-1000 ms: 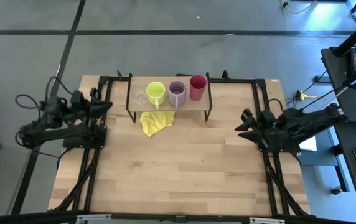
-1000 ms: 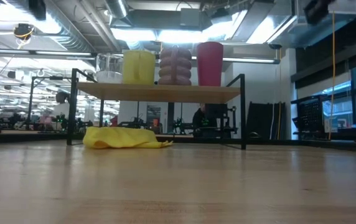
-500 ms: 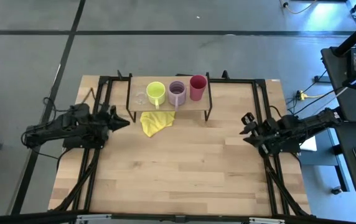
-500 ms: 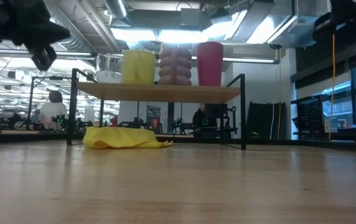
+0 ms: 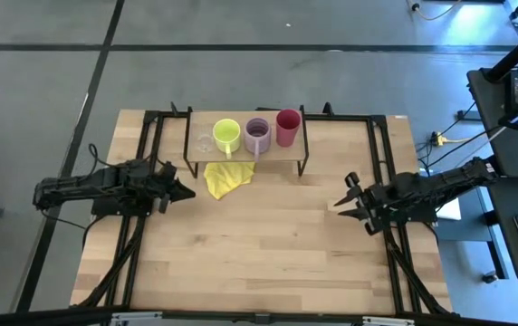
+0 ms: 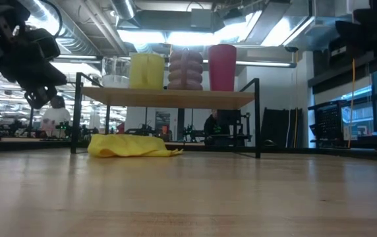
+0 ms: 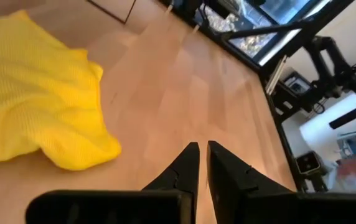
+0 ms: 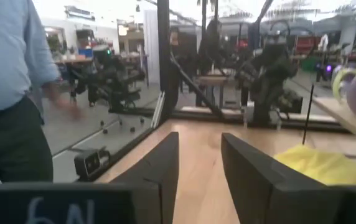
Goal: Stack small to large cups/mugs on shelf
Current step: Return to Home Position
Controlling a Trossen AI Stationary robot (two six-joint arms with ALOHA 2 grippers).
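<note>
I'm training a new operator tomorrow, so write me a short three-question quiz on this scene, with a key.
1. True or false: the left gripper or the right gripper holds a mug.
2. Which vessel stands on the shelf between the clear glass and the lilac mug? A) a blue bowl B) the lime-yellow mug C) a black bottle
3. Fill in: at the row's far end from the glass stands the ___ cup.
Key: 1 false, both are empty, over the table. 2 B. 3 red, the red cup.
</note>
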